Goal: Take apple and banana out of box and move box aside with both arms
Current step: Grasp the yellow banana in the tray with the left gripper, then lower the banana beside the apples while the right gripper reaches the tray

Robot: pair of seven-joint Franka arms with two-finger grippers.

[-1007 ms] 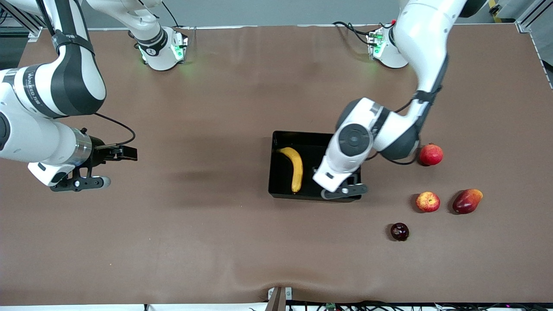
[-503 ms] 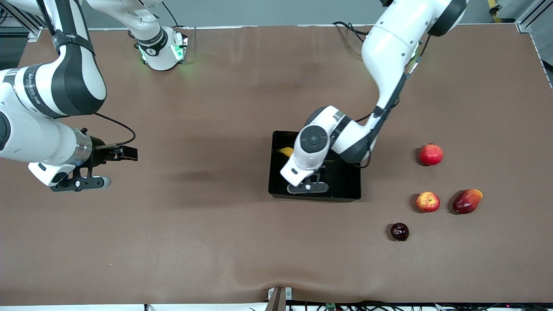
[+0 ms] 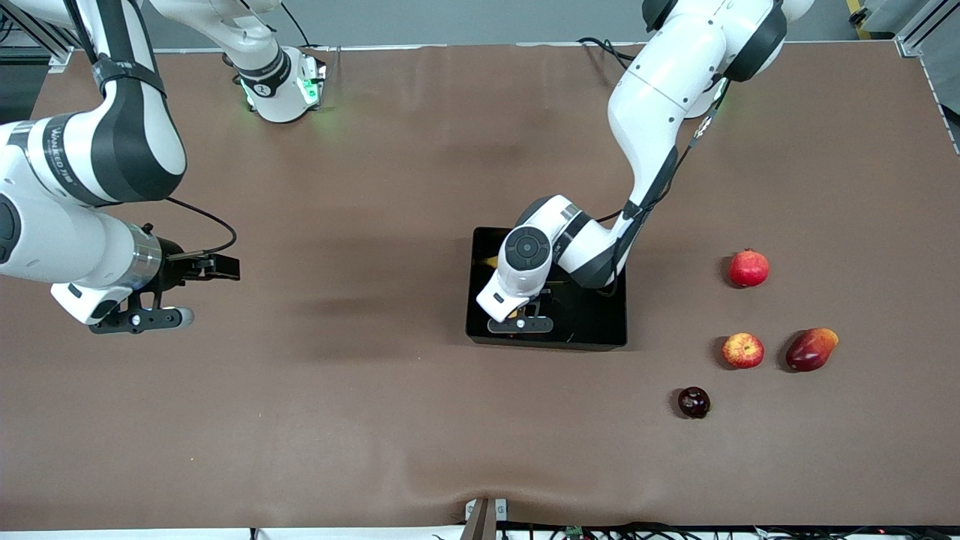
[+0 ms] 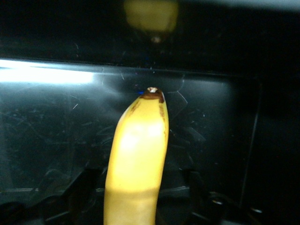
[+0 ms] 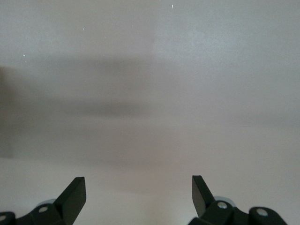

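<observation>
1. My left pincer sits low inside the black box, just right of the frame's centre in the front view. In the left wrist view its dark fingers stand apart on either side of the banana, so I read the pincer as spread, though the dim picture does not let me say whether the pads touch the fruit.
2. The banana lies in the box on its glossy floor; in the front view only a yellow tip shows beside the left arm's wrist.
3. My right pincer waits above bare table at the left edge of the frame. The right wrist view shows its fingers wide apart with nothing between them.
4. The small red apple with yellow streaks rests on the table at the right of the frame, apart from the box.
5. Just beside it lies a red-and-yellow fruit; a plain red fruit with a nub sits higher in the frame, and a dark purple fruit lower.
</observation>
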